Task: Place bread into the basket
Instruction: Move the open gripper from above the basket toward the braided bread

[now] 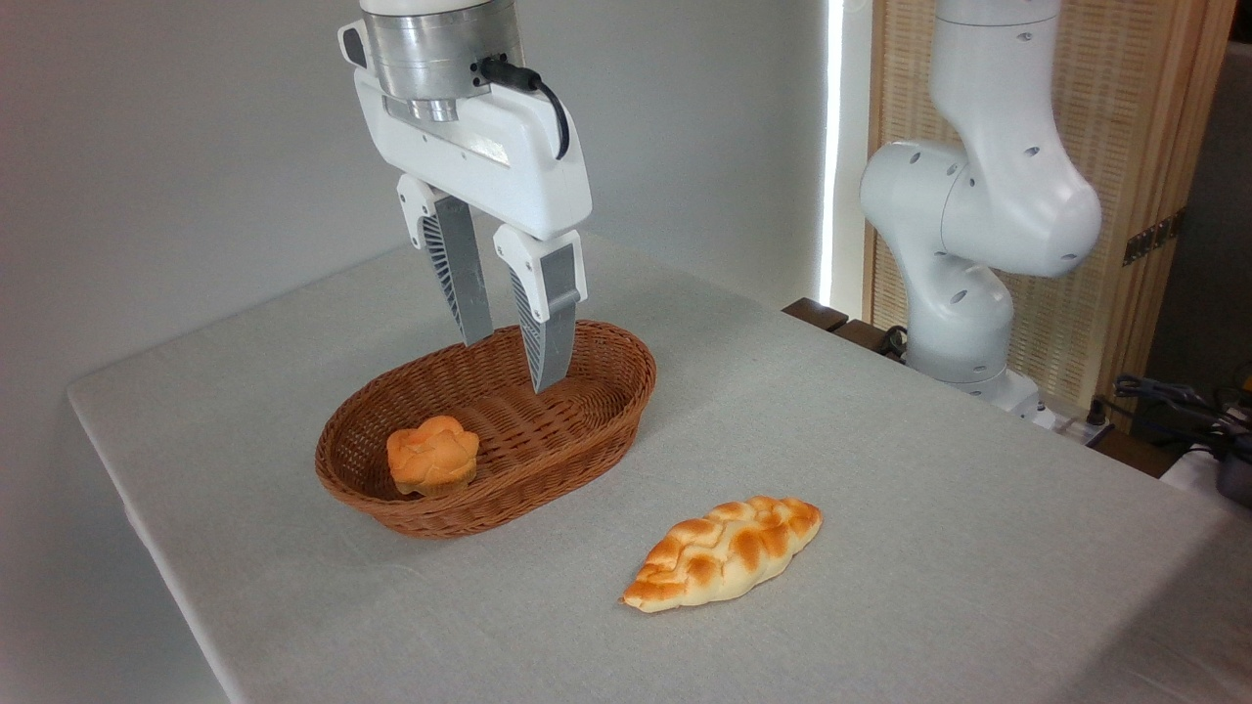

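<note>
My gripper [512, 364] hangs above the far half of the basket [597, 430], fingers spread apart with nothing between them. The bread [722, 552] I am meant to move lies flat on the counter [880, 469], out in front of the basket and to its right, clear of the rim and well apart from my fingertips.

What could go wrong, as I judge it: the loaf is long with pointed ends, and it lies at a slant. If I come down without turning my fingers across its narrow width, I may pinch a tapered end and have it swing or slip out. It looks soft, so closing too hard could crush the braid. On the way back, carrying it low could knock it against the wicker rim and push the light basket along the cloth. A small orange bun [431, 454] already sits in the near-left end of the basket, so dropping the loaf there would land it on the bun or leave it propped on the rim; the open far-right part looks the safer place.

Counting: one basket, one braided loaf, one bun, one gripper.
</note>
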Robot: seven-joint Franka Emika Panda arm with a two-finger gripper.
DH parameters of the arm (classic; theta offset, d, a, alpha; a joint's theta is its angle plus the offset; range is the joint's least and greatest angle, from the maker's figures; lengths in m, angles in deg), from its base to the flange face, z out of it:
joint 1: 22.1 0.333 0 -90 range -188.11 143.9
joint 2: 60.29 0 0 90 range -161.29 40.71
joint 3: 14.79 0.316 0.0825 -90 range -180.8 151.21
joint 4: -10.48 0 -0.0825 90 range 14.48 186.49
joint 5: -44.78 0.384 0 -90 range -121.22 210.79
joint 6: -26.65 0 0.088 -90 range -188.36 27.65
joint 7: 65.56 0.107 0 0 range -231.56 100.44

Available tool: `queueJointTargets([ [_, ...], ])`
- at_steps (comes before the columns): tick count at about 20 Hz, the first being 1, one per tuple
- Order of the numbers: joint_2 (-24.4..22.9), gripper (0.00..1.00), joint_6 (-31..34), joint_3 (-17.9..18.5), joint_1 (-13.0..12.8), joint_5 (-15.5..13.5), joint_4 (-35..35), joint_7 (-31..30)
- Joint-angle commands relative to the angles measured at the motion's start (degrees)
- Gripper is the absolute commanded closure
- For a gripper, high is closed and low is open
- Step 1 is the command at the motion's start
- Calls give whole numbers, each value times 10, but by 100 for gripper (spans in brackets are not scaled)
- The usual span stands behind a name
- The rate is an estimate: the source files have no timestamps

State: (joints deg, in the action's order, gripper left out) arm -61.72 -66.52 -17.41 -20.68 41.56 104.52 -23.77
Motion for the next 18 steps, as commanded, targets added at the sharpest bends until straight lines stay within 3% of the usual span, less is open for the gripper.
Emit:
queueJointTargets([
  [1,6,0,9,6,0,-3,-12,6],
  [12,-10,0,16,24,-1,-3,16,1],
  [14,-33,0,7,25,-1,-2,58,7],
  [18,-95,0,-82,24,-2,31,186,23],
])
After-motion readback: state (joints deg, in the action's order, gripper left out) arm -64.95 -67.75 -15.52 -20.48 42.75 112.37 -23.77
